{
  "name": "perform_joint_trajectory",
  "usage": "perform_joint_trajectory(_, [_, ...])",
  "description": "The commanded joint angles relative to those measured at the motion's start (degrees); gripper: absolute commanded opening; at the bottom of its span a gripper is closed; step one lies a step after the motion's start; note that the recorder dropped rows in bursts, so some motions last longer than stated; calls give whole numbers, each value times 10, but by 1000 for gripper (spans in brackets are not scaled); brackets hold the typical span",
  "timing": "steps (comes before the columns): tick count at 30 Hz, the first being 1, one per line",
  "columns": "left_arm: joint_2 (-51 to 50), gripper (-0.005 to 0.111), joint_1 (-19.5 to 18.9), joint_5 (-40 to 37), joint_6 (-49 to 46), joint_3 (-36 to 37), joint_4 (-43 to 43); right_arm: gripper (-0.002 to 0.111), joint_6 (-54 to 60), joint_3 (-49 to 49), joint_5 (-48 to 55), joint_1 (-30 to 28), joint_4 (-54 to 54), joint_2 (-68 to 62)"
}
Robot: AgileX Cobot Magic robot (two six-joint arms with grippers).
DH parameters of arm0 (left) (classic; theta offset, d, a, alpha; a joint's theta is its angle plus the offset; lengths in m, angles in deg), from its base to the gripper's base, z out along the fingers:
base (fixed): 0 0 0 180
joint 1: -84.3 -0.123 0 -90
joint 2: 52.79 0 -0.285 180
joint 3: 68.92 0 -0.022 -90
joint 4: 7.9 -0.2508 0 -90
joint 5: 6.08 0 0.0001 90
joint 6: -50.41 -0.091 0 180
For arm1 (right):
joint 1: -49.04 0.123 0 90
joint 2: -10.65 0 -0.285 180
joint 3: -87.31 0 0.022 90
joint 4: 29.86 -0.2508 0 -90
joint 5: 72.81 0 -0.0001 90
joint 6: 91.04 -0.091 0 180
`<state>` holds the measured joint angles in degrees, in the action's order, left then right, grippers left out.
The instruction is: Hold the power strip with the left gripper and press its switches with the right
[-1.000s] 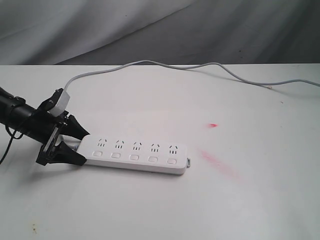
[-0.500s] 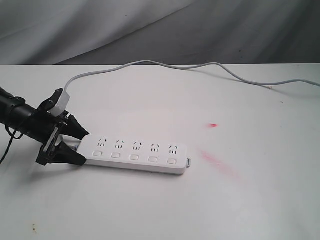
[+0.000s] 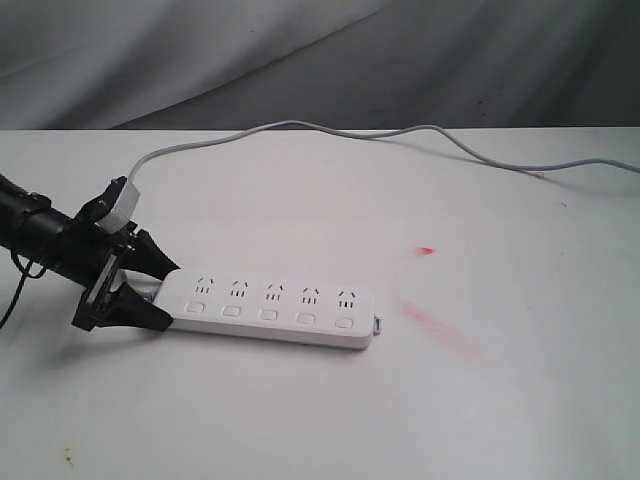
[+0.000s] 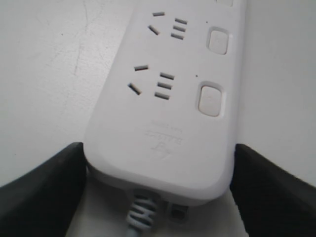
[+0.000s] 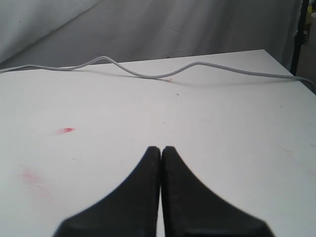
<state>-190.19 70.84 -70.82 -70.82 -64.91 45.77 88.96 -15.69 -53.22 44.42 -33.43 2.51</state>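
Note:
The white power strip (image 3: 270,296) lies flat on the white table, its five switches (image 3: 269,314) in a row below the sockets. My left gripper (image 3: 170,296) has its two black pointed fingers (image 3: 150,258) pressed against both sides of the strip's cord end. In the left wrist view the strip (image 4: 173,118) fills the space between the fingers (image 4: 44,187), and two switches (image 4: 210,98) show. The grey-white cord (image 3: 300,126) loops off to the far right. My right gripper (image 5: 161,149) is shut and empty above bare table, out of the exterior view.
Red smears (image 3: 440,325) and a small red spot (image 3: 428,250) mark the table to the right of the strip. The cord (image 5: 138,74) runs along the far side of the table. A grey cloth backdrop (image 3: 320,60) hangs behind.

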Motion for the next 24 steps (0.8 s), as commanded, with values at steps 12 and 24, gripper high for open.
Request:
perform_joint_trajectory(12, [-16,63,4,31,12,12,-29,0,0,2,0,0,6,4])
perform_joint_trajectory(24, [-16,84,4,35,12,12,-39,0,0,2,0,0,6,4])
